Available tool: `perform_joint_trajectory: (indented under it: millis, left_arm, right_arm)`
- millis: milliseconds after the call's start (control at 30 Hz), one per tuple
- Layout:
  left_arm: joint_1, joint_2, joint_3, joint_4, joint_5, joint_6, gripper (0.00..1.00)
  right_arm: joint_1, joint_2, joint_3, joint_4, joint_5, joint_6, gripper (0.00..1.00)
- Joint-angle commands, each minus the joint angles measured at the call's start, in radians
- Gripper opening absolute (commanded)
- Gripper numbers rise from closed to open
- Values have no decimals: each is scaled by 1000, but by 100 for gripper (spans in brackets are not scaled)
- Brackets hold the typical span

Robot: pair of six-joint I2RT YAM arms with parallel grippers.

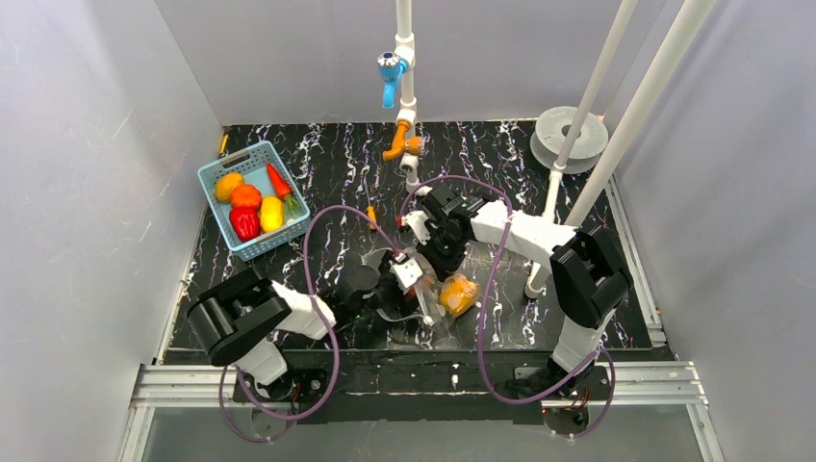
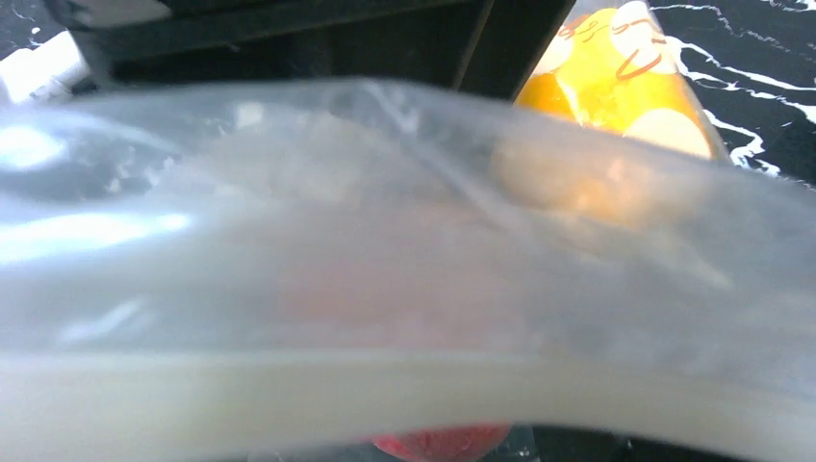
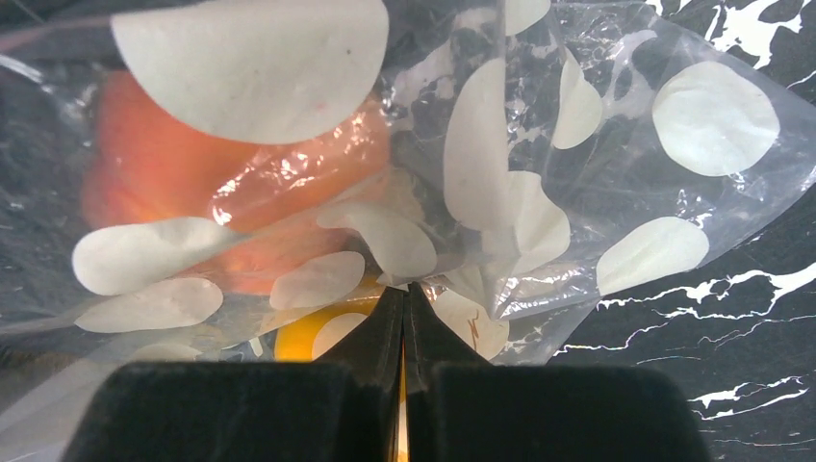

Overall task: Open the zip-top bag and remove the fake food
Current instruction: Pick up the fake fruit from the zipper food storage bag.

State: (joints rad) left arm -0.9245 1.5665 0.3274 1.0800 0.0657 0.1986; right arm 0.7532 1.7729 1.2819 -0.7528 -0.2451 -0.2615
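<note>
Pinching the soft, slippery-looking zip-top bag (image 3: 616,192) by a fold, the right gripper (image 3: 404,298) is pressed together; left gripper (image 1: 399,289): cannot tell.

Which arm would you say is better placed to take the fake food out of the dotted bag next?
Likely the left. The right gripper is shut on the zip-top bag, busy holding it; the left gripper sits at the bag with the fake food just ahead.

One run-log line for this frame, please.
right fingers: shut on zip-top bag | left fingers: at bag, state unclear | fake food: inside bag | basket: holds other pieces
</note>
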Motion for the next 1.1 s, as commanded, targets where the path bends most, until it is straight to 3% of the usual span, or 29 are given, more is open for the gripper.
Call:
perform_joint_trajectory:
  millis: [0,133,200,400,600,900,1067]
  left_arm:
    - [4,-116,-22,-82,-18,8,59]
    - [4,-229,-39,-155,-13,-15,29]
    - [4,-301,-45,-216,-16,-30,23]
    - [6,-584,-27,-506,-14,-98,14]
    - [13,-764,48,-839,-51,-187,12]
    - [37,-864,245,-1262,-169,-311,5]
    - [139,-852,379,-1437,-80,-363,1]
  right_arm:
    - [3,-33,30,7,8,-5,1]
    - [-1,-49,26,7,0,-11,1]
    - [-4,-58,23,7,-7,-16,1]
    - [-9,-74,19,3,-39,-29,1]
    - [-9,-79,20,-1,-51,-34,1]
    - [-14,-89,17,2,-54,-38,1]
    - [-14,-93,17,2,-56,-38,1]
